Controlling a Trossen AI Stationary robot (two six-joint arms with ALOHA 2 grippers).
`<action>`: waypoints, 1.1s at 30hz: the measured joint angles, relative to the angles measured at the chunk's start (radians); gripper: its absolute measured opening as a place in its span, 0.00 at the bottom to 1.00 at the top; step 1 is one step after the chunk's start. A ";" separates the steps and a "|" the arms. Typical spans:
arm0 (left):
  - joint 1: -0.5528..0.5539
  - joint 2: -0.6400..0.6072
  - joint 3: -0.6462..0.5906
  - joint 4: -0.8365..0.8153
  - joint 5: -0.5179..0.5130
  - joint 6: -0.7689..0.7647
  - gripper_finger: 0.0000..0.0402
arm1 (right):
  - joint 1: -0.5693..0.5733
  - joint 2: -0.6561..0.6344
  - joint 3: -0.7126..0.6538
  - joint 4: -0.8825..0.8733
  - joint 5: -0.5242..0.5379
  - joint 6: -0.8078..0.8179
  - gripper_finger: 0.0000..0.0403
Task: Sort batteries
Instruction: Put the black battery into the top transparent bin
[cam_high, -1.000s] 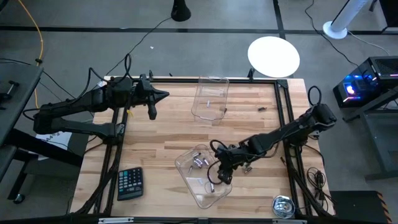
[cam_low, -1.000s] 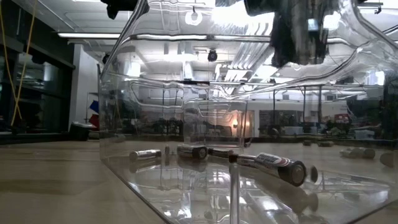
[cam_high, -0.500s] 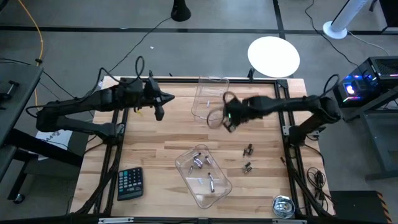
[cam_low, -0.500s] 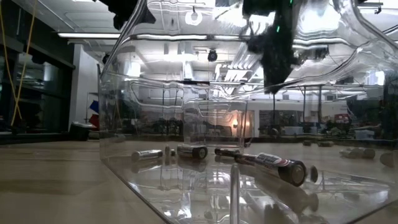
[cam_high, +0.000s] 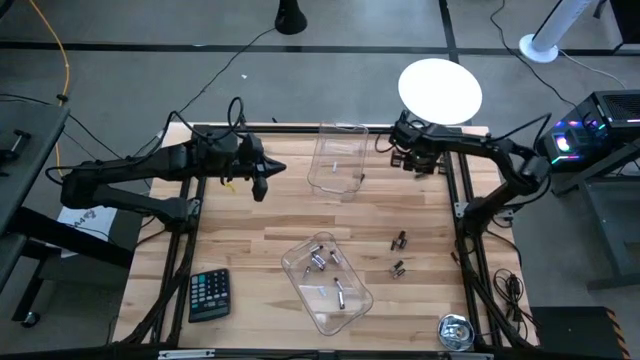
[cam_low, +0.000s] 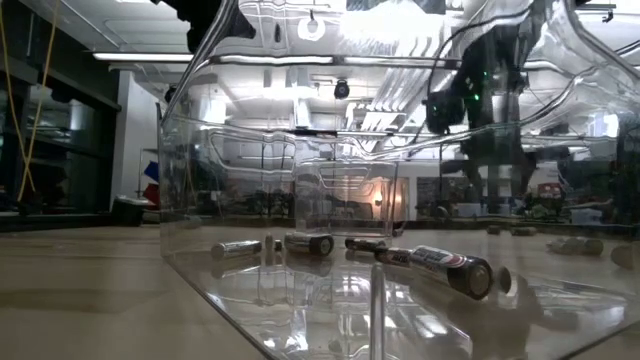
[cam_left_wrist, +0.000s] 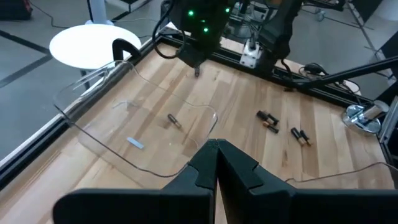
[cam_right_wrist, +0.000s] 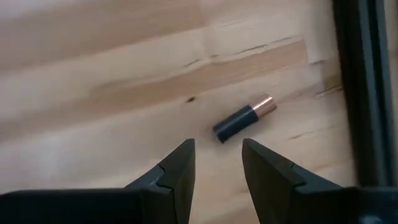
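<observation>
Desk (cam_high: 250, 250): pale wood planks, visible grain, framed by black rails. Landmark is the far tray (cam_high: 338, 158), a clear, thin-walled plastic tub with rounded corners. Right gripper (cam_high: 418, 165) hovers just right of the far tray, near the desk's back corner, fingers parted and empty; its wrist view shows what lies under it: a lone battery (cam_right_wrist: 244, 117), a smooth dark cylinder with a copper-coloured end, flat on the wood just ahead of the spread fingertips and not touched. Left gripper (cam_high: 262, 184) hangs to the left of the far tray, pinched shut on nothing; its dark fingers (cam_left_wrist: 233, 168) meet in a wedge in its own view. That view also shows two small items, one dark battery (cam_left_wrist: 175, 121) on the wood just right of the far tray and one pale sliver on the tray's floor, barely readable from above. Loose pairs of batteries (cam_high: 399, 240) lie on bare wood toward the front-right of the far tray. The near tray (cam_high: 327, 281), same clear plastic, sits well in front of it and holds several silvery and dark batteries (cam_high: 319, 257). The low view looks through its glossy wall: cylinders lying on their sides, one black with a printed band (cam_low: 450, 269).
</observation>
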 joint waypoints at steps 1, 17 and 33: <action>0.000 0.000 0.000 0.001 0.000 0.000 0.00 | -0.011 0.000 -0.014 0.020 0.001 0.039 0.31; 0.000 0.000 0.000 -0.086 0.005 0.001 0.00 | -0.086 -0.006 -0.220 0.269 -0.045 0.440 0.31; -0.017 -0.134 0.000 0.015 -0.077 0.192 0.00 | 0.059 -0.097 -0.179 0.266 0.099 0.180 0.08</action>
